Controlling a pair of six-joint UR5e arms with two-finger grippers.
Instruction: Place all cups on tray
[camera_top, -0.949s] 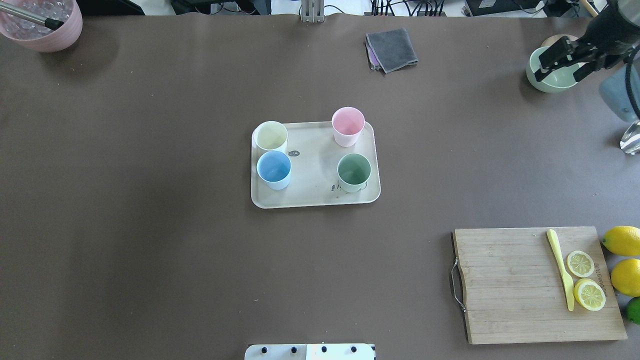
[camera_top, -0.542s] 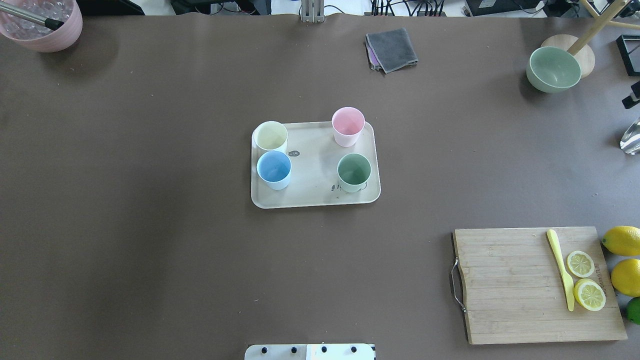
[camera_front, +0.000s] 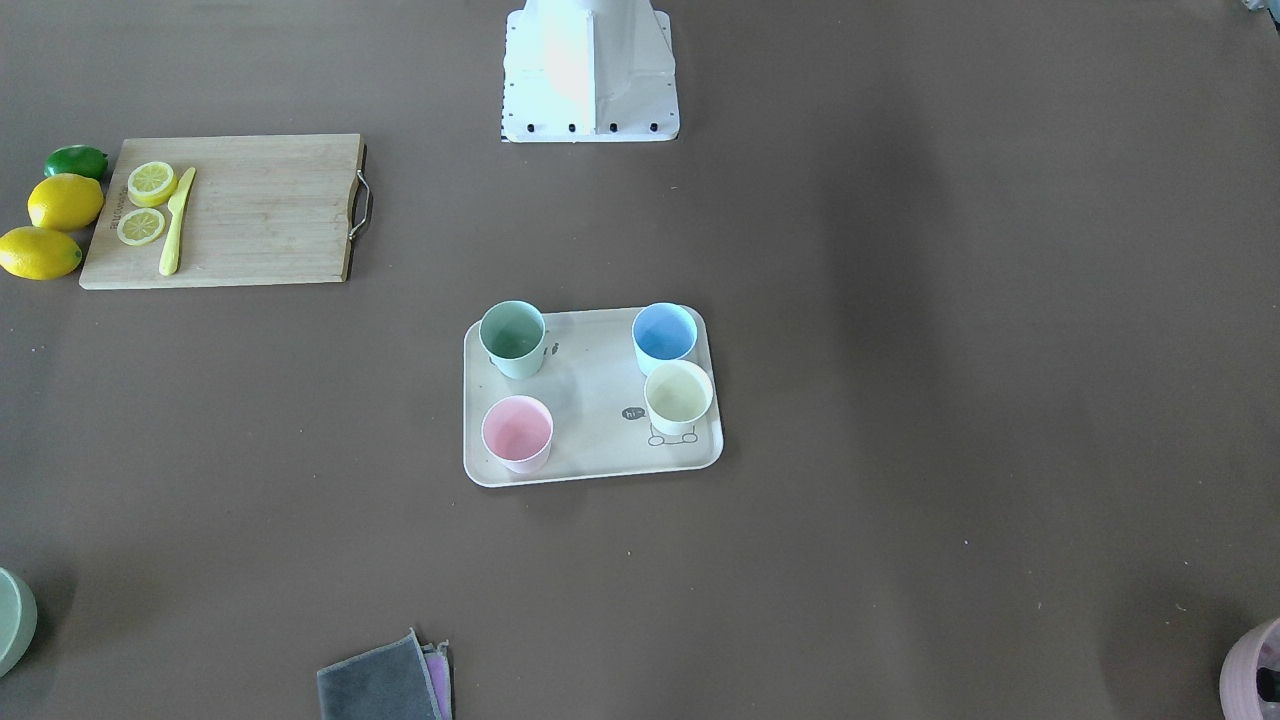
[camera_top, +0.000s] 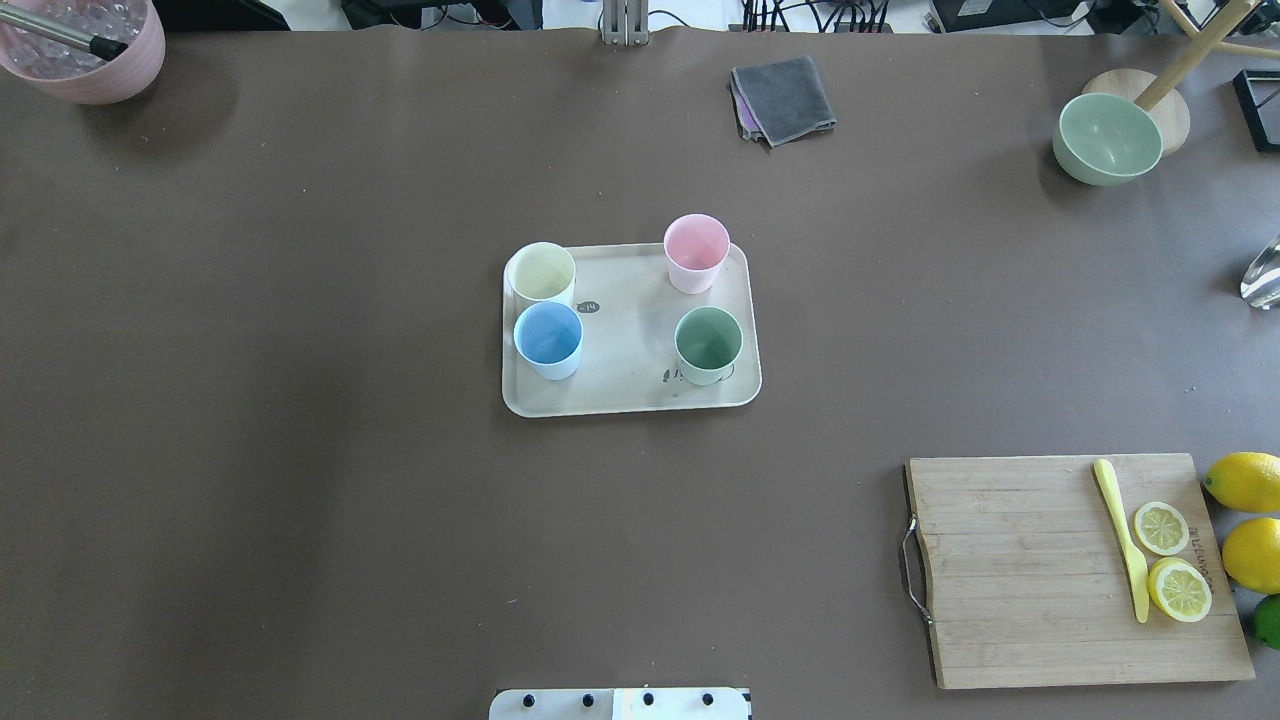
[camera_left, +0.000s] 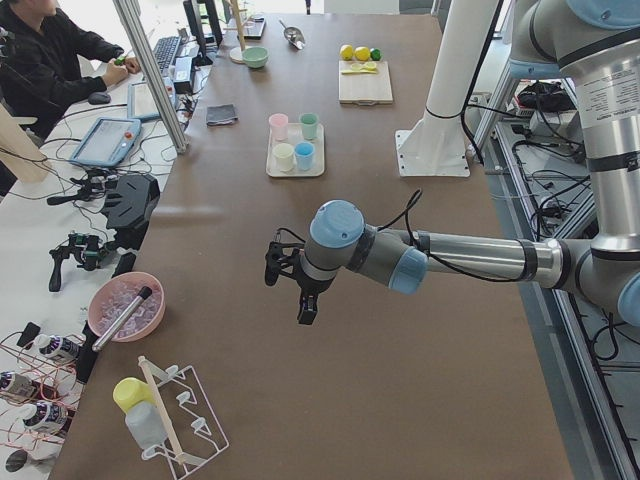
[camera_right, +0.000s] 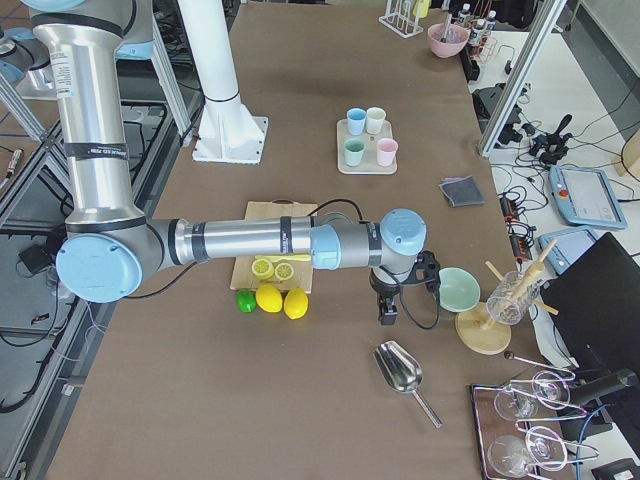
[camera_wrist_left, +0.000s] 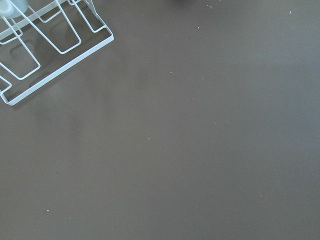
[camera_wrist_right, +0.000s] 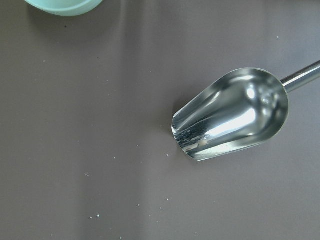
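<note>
The cream-beige tray (camera_top: 630, 392) lies at the table's middle, also in the front view (camera_front: 590, 445). All four cups stand upright on it: cream-yellow (camera_top: 541, 272), blue (camera_top: 547, 338), pink (camera_top: 696, 250) and mint green (camera_top: 708, 344). No gripper shows in the overhead or front views. My left gripper (camera_left: 291, 298) hangs over bare table far from the tray, seen only in the exterior left view. My right gripper (camera_right: 389, 308) hangs near the sage bowl, seen only in the exterior right view. Both are open.
A wooden cutting board (camera_top: 1020, 570) with lemon slices and a yellow knife lies front right, with lemons beside it. A sage bowl (camera_top: 1106, 138), a grey cloth (camera_top: 783, 98) and a mauve bowl (camera_top: 85, 55) stand at the far edge. A metal scoop (camera_wrist_right: 235, 115) lies under the right wrist.
My right gripper, seen over the sage bowl at the overhead view's top right, has moved off to the right and out of that view. The cups and tray have not moved.
</note>
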